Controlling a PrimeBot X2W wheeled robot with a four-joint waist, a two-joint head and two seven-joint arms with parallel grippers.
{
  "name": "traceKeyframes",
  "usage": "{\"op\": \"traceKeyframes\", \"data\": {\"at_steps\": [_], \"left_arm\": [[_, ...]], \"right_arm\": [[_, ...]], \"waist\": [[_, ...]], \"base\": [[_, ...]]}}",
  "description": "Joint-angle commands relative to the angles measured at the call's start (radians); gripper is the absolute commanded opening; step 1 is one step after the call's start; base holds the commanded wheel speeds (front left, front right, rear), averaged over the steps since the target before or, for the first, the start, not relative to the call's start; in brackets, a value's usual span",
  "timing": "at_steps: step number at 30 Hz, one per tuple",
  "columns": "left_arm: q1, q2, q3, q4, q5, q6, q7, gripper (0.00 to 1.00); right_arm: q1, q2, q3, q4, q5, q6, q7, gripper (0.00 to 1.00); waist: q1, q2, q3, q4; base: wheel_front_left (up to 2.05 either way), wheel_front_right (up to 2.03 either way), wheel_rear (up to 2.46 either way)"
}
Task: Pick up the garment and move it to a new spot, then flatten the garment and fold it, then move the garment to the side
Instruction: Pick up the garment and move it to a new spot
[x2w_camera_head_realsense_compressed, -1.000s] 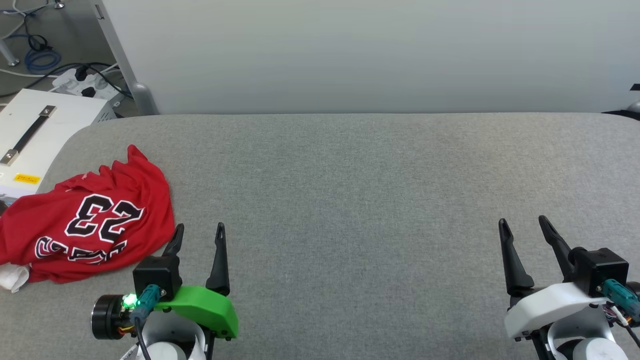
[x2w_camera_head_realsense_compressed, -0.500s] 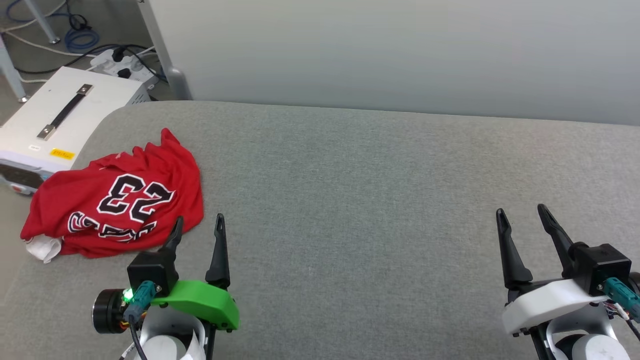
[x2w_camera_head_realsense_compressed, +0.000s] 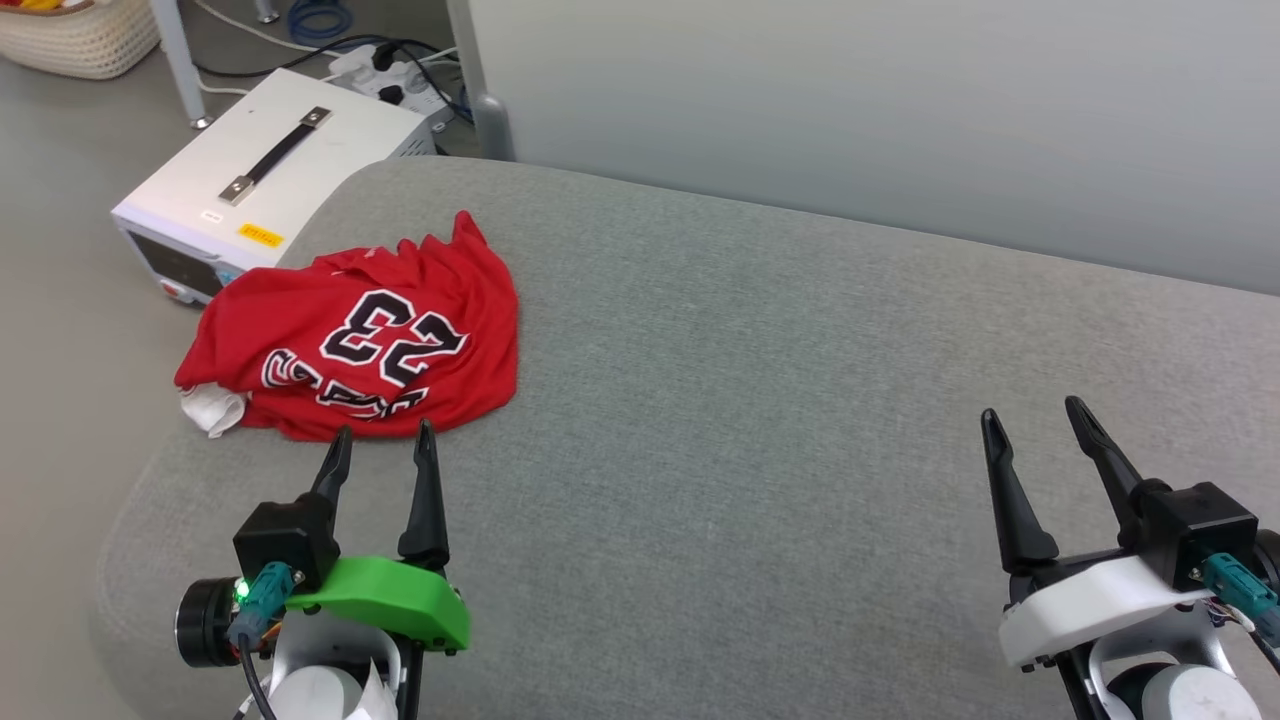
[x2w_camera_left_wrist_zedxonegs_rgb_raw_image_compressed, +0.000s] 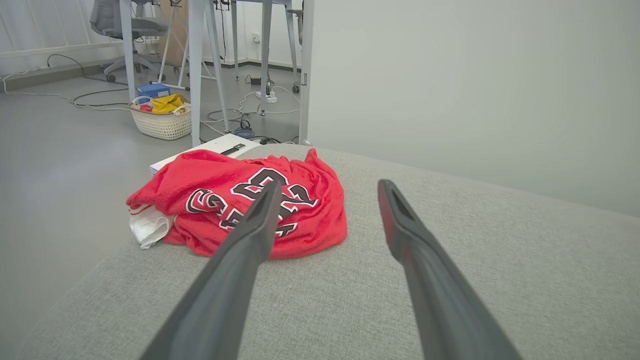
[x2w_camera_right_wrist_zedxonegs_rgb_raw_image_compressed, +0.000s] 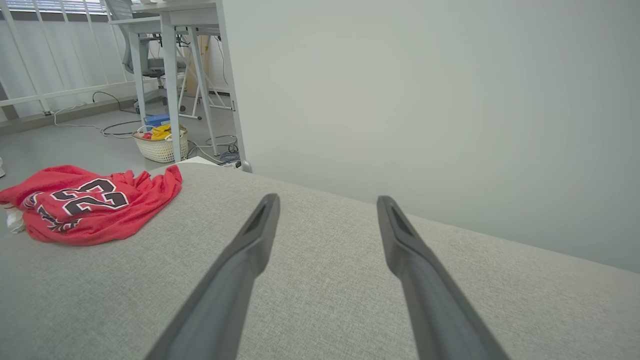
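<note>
Head camera swung left toward the garment (x2w_camera_head_realsense_compressed: 370, 340) (basket (x2w_camera_head_realsense_compressed: 80, 45) appears).

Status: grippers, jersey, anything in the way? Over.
Left gripper open, empty, just before jersey. Right gripper open, empty. Jersey crumpled, left corner of cushion. Nothing in the way.

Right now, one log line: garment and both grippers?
phase: pre-grasp | garment: crumpled, left end of grey surface, untouched | left gripper: open, at garment hem | right gripper: open, empty, far from garment

The left tool (x2w_camera_head_realsense_compressed: 382, 432) carried a green cover (x2w_camera_head_realsense_compressed: 400, 600), lit LED (x2w_camera_head_realsense_compressed: 242, 590) and teal connector (x2w_camera_head_realsense_compressed: 262, 585); the right tool (x2w_camera_head_realsense_compressed: 1030, 408) carried a white cover (x2w_camera_head_realsense_compressed: 1090, 605). Both had black fingers (x2w_camera_head_realsense_compressed: 1012, 500).
</note>
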Motion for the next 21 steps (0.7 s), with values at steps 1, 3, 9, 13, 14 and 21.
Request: {"op": "traceKeyframes", "data": {"at_steps": [1,3,9,13,14,21], "left_arm": [[-0.020,-0.003,0.001,0.001,-0.007,0.002,-0.011,1.00],[-0.019,-0.003,0.003,0.002,-0.004,0.002,-0.016,1.00],[-0.012,-0.003,0.012,0.000,-0.002,0.001,-0.028,1.00],[-0.006,-0.003,0.020,0.001,-0.001,-0.005,-0.036,1.00],[-0.006,-0.003,0.021,0.002,-0.003,-0.007,-0.038,1.00],[-0.006,-0.004,0.018,0.006,-0.021,-0.008,-0.053,1.00]], "right_arm": [[-0.005,-0.006,0.006,-0.008,-0.003,-0.001,-0.001,1.00],[-0.007,-0.011,0.014,-0.012,-0.003,-0.001,-0.002,1.00],[-0.010,-0.020,0.033,-0.018,-0.001,-0.001,-0.005,1.00],[-0.011,-0.027,0.040,-0.024,0.000,-0.001,-0.007,1.00],[-0.011,-0.030,0.042,-0.026,0.000,-0.001,-0.007,1.00],[-0.007,-0.044,0.045,-0.050,0.004,-0.001,-0.006,1.00]], "waist": [[0.0000,0.0000,0.010,0.054],[0.0000,0.0000,0.014,0.079],[0.0000,0.0000,0.020,0.138],[0.0000,0.0000,0.026,0.174],[0.0000,0.0000,0.027,0.183],[0.0000,0.0000,0.036,0.235]], "base": [[0.00,0.00,0.00],[0.00,0.00,0.00],[0.00,0.00,0.00],[0.00,0.00,0.00],[0.00,0.00,0.00],[-0.06,-0.06,-0.06]]}}
